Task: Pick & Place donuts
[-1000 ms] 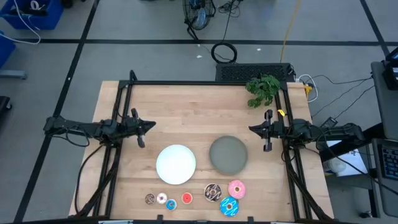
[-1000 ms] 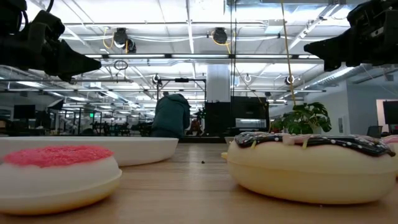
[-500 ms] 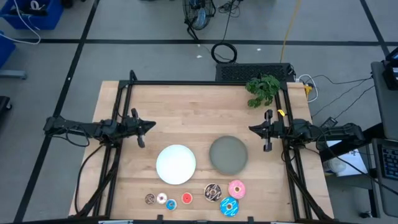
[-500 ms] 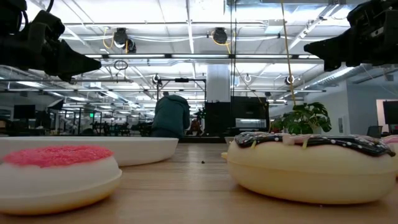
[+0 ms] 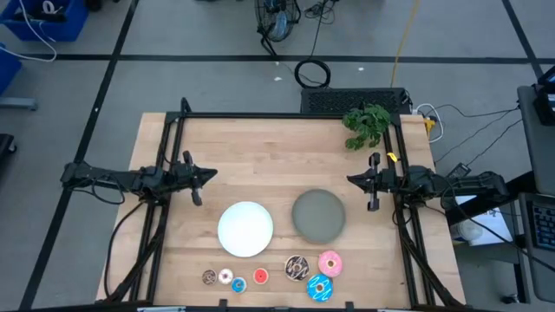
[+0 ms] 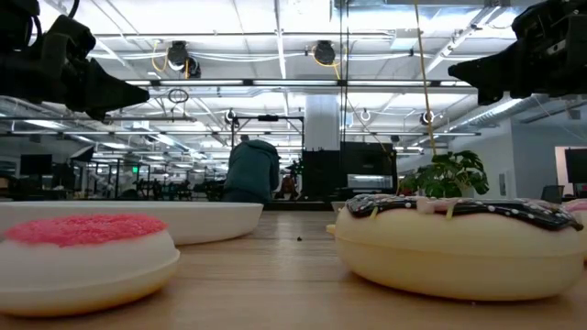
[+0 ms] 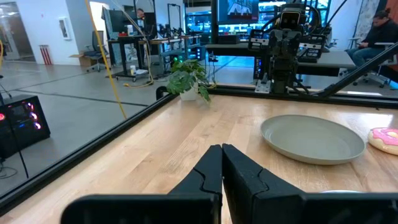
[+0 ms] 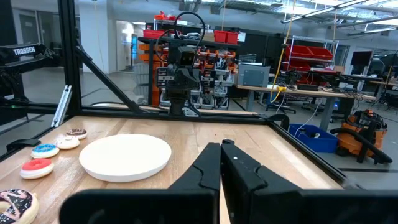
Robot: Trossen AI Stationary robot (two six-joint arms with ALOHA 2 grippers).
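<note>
The wooden counter point(image 5: 260, 152) fills the middle of the high view, framed by black rails. The left arm reaches in from the left edge, its left gripper point(image 5: 211, 178) hanging over the left part of the counter with the fingers pressed together and nothing between them; the left wrist view shows the two dark fingers point(image 7: 211, 171) meeting in a closed line. The right arm mirrors it from the right edge, its right gripper point(image 5: 351, 180) over the right part of the counter, likewise closed and empty (the right wrist view shows its fingers point(image 8: 233, 165) touching along their length).

Between the two grippers, nearer the front edge, lie the round white plate point(image 5: 245, 229) and, just beside it to the right, the round grey plate point(image 5: 318, 215). Both are bare. A small green plant point(image 5: 367, 123) stands at the far right corner.

The donuts all sit along the front edge, off the plates. The three larger ones cluster in front of the grey plate: the sprinkled chocolate-brown donut point(image 5: 297, 268), the pink donut point(image 5: 329, 263) to its right, and the blue donut point(image 5: 319, 289) closest to the edge, near both. The minis form a short row in front of the white plate: brown mini point(image 5: 209, 277), white mini point(image 5: 225, 276), blue mini point(image 5: 238, 284) and red mini point(image 5: 260, 276), each close to its neighbour.
</note>
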